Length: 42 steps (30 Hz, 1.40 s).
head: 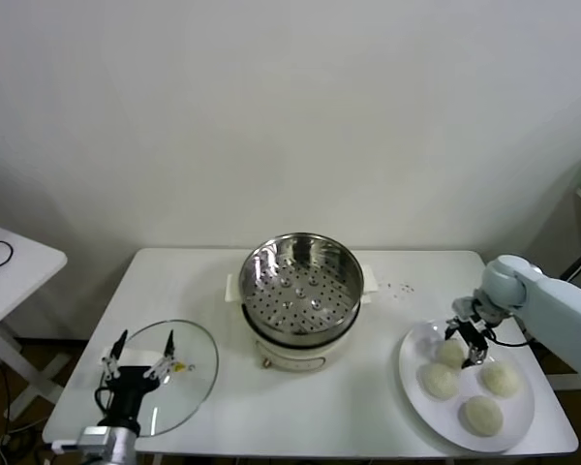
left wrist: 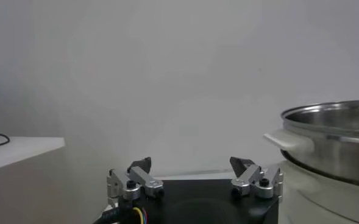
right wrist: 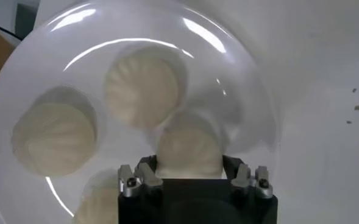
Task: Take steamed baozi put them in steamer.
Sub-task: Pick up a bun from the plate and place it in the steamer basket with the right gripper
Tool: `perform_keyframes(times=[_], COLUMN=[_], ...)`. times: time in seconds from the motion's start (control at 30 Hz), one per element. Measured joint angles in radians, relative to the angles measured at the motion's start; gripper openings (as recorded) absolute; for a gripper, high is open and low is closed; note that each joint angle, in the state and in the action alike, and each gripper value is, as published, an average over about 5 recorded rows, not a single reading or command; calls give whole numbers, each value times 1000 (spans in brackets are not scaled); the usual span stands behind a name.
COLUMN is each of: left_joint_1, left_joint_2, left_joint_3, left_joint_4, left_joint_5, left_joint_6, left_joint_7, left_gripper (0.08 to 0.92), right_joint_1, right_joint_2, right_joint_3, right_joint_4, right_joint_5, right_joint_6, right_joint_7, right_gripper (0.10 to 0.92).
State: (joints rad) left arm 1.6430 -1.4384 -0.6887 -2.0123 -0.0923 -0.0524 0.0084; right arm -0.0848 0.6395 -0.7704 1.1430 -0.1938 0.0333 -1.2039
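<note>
The steel steamer [head: 300, 281] with its perforated bottom stands empty on a white pot base at the table's middle; its rim also shows in the left wrist view [left wrist: 337, 131]. Four cream baozi lie on a white plate [head: 412, 344] at the front right. My right gripper [head: 468, 339] is down over the nearest-to-steamer baozi [head: 452, 354]. In the right wrist view my right gripper [right wrist: 188, 161] has its fingers pressed against both sides of that baozi [right wrist: 188, 146], which still rests on the plate [right wrist: 246, 67]. My left gripper [head: 143, 354] [left wrist: 191, 164] is open and empty at the front left.
A round glass lid [head: 179, 378] lies flat at the front left, just beside my left gripper. Three other baozi [head: 439, 381] [head: 500, 378] [head: 482, 416] lie close together on the plate. Dark specks [head: 402, 288] dot the table behind the plate. A side table [head: 10, 262] stands far left.
</note>
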Motion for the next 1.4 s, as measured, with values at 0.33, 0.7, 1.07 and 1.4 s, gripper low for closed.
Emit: perform_keyframes(times=[0.33, 0.7, 1.07, 1.4], left_joint_1=[1, 4, 9, 13], left_joint_2=[3, 4, 2, 2], left_joint_3=[-9, -10, -9, -20], left_joint_4=[-4, -13, -17, -27], left_joint_5=[2, 6, 14, 17], left_joint_6=[4, 13, 16, 19], left_joint_7=[0, -2, -3, -3], left_gripper=[823, 823, 823, 823], right_joint_1=[118, 414, 613, 592], right_joint_2=[-10, 42, 219, 437], right_joint_3=[-10, -120, -184, -195], right_joint_4=[52, 105, 116, 89], right_joint_5=[-14, 13, 13, -80], right_joint_6=[63, 165, 220, 261], right_joint_7=[-36, -77, -88, -87], right_gripper=[679, 677, 662, 657])
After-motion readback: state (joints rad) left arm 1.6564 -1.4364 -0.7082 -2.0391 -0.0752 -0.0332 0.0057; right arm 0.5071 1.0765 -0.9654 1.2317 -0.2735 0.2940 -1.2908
